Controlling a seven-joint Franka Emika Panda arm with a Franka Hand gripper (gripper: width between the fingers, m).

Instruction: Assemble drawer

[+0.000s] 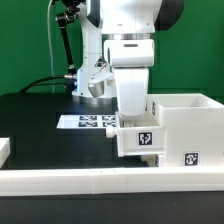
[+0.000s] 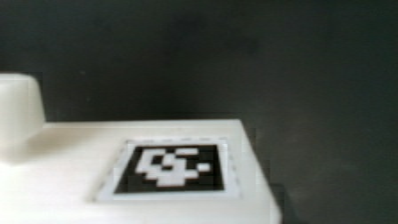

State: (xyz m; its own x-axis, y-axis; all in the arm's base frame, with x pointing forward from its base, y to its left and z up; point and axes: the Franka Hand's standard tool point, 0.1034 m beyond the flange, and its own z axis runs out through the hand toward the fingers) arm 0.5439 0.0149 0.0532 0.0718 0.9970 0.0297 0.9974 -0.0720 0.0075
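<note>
A small white drawer tray with a black-and-white tag sits upright, partly slid out of the left side of the large open white box shell, which has a tag on its front. My gripper comes straight down into the open tray and appears nearly shut, most likely on a small thing. The tray hides the fingertips. In the wrist view the tray's tagged face fills the lower part of the picture, with its white knob beside it. No fingers show there. The second tray shows partly, below the open one.
The long low white rail runs across the front. The marker board lies flat on the black table behind the tray. A white piece shows at the exterior view's left edge. The robot base stands at the back.
</note>
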